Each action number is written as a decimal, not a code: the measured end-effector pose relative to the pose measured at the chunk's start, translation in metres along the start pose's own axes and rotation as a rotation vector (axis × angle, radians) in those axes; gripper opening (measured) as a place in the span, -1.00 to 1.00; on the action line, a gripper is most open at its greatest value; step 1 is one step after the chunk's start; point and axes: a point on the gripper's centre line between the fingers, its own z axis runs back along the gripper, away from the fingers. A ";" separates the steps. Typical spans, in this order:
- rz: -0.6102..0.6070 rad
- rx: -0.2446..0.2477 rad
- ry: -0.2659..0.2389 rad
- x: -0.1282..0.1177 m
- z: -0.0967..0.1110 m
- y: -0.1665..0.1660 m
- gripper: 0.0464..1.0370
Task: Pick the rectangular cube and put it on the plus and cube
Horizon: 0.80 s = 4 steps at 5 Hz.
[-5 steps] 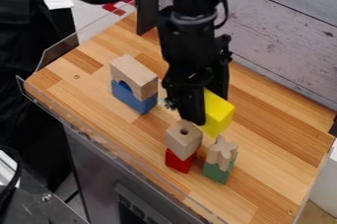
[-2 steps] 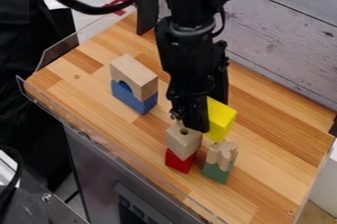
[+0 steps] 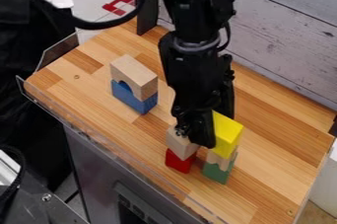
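Closer to the green painted cube (image 3: 215, 172) than a moment ago, the smooth yellow rectangular block (image 3: 227, 132) has travelled with the black two-finger gripper (image 3: 216, 128) and now covers much of the bare wooden plus-shaped piece (image 3: 219, 159) that stands on that cube. The gripper is closed on the yellow block, one finger against its near side. Whether the block's underside already touches the plus, I cannot tell.

Just beside the green cube stands a red cube (image 3: 179, 161) with a pale wooden block (image 3: 180, 144) on top, very near the gripper's near finger. Well apart from the green cube, farther back on the wooden worktop (image 3: 283, 168), a pale wooden arch (image 3: 136, 76) sits on a blue base (image 3: 134, 98).

The step in hand looks like the final placing. Done well, it wants the block's middle over the middle of the plus, its base level, then a slow, straight descent until the plus takes the weight. The plus probably offers a narrow seat, so an off-centre release could tip everything. Open gently, only wide enough to clear, lest a finger nudge the neighbouring stack, then lift straight up.
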 end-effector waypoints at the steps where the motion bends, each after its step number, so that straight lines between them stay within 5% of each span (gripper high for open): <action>1: -0.002 -0.006 0.008 -0.001 -0.001 0.000 0.05; 2: -0.050 -0.003 0.028 -0.004 -0.002 0.001 0.14; 3: -0.087 0.036 0.036 -0.001 -0.004 0.005 0.75; 4: -0.128 0.045 0.018 0.000 0.002 0.002 0.94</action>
